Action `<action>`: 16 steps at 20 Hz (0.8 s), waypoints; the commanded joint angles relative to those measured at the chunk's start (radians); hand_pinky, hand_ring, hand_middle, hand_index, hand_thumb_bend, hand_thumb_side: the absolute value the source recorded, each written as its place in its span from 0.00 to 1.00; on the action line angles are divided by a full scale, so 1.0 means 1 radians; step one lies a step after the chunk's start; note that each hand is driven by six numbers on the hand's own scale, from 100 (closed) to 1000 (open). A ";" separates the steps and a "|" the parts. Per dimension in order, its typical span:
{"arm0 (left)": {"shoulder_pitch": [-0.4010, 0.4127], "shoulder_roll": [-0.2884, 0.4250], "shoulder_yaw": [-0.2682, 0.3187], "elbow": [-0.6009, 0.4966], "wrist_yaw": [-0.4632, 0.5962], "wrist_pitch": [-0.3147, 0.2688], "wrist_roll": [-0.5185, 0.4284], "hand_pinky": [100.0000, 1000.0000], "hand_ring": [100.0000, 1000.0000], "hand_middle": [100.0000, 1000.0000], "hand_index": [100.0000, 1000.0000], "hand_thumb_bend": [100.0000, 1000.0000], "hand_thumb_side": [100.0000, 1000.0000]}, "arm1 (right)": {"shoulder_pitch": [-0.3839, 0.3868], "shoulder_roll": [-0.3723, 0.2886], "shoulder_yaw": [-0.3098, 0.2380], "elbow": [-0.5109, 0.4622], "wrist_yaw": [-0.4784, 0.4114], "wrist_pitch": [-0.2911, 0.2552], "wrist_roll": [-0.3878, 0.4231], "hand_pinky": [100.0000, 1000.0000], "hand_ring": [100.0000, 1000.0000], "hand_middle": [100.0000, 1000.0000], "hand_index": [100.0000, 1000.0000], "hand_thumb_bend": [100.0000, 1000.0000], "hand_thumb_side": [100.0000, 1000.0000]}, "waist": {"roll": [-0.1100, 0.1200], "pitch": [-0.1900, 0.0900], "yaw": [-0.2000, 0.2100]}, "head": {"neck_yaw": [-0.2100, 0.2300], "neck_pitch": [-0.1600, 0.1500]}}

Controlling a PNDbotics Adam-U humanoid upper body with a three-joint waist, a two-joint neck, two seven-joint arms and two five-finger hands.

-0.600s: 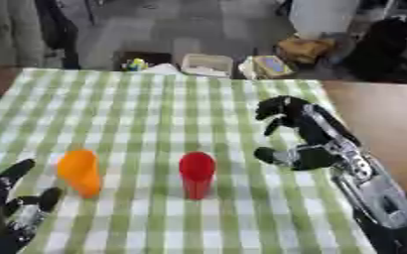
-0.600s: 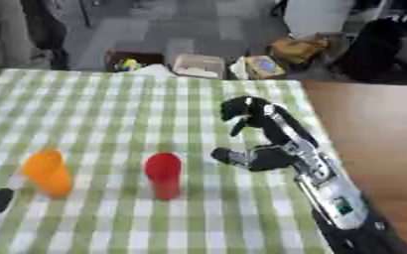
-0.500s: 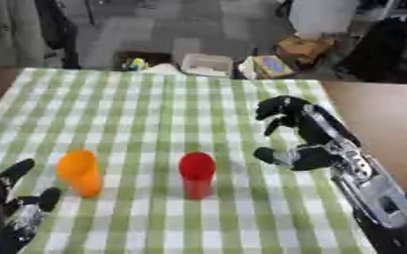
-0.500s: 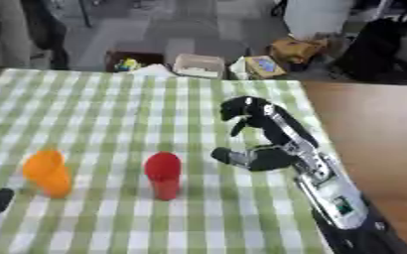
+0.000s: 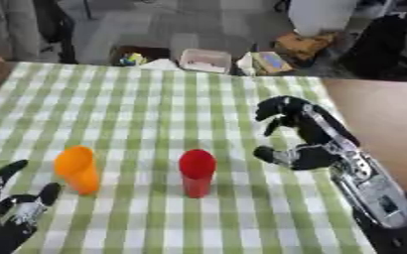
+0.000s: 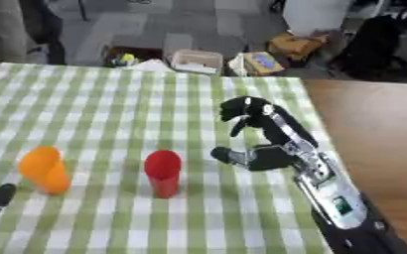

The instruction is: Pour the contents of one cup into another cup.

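The left hand [image 5: 12, 213] is cut off by the lower-left corner; both cups' contents are indiscernible.

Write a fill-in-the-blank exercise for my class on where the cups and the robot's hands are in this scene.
1. The cup nearest the right hand is ____ in colour.
2. The orange cup stands to the ____ of the red cup.
3. Both cups stand on a green-and-white ____ cloth.
4. The left hand rests with fingers ____.

Missing words: red; left; checked; open

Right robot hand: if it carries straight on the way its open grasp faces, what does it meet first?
Most likely the red cup. The right robot hand opens toward the view's left, level with that cup; the orange cup stands beyond. Depth is uncertain.
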 commanded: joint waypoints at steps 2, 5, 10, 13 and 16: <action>-0.030 0.040 -0.005 0.033 0.027 -0.036 0.073 0.57 1.00 0.81 0.81 0.60 0.44 | -0.017 -0.007 -0.007 -0.025 -0.010 0.002 -0.003 0.46 0.66 0.61 0.74 0.58 0.20 | -0.002 -0.006 -0.006 | 0.002 -0.008; -0.049 0.051 -0.017 0.054 0.035 -0.048 0.112 0.57 1.00 0.79 0.80 0.58 0.41 | -0.017 -0.004 -0.008 -0.026 -0.011 0.003 -0.004 0.46 0.66 0.61 0.74 0.58 0.20 | -0.004 0.000 -0.012 | 0.003 -0.008; -0.083 0.066 -0.036 0.077 0.048 -0.056 0.141 0.59 1.00 0.77 0.79 0.57 0.35 | -0.018 -0.001 -0.007 -0.026 -0.012 0.004 -0.004 0.46 0.66 0.60 0.74 0.58 0.21 | -0.005 0.003 -0.018 | 0.004 -0.007; -0.096 0.072 -0.044 0.073 0.045 -0.054 0.142 0.60 1.00 0.77 0.79 0.56 0.31 | -0.019 -0.001 -0.007 -0.026 -0.012 0.005 -0.004 0.46 0.66 0.60 0.74 0.57 0.21 | -0.003 0.003 -0.020 | 0.004 -0.007; -0.104 0.078 -0.052 0.064 0.039 -0.047 0.136 0.61 1.00 0.77 0.80 0.55 0.28 | -0.019 -0.001 -0.007 -0.026 -0.013 0.005 -0.004 0.47 0.66 0.60 0.74 0.57 0.21 | -0.001 0.002 -0.021 | 0.003 -0.008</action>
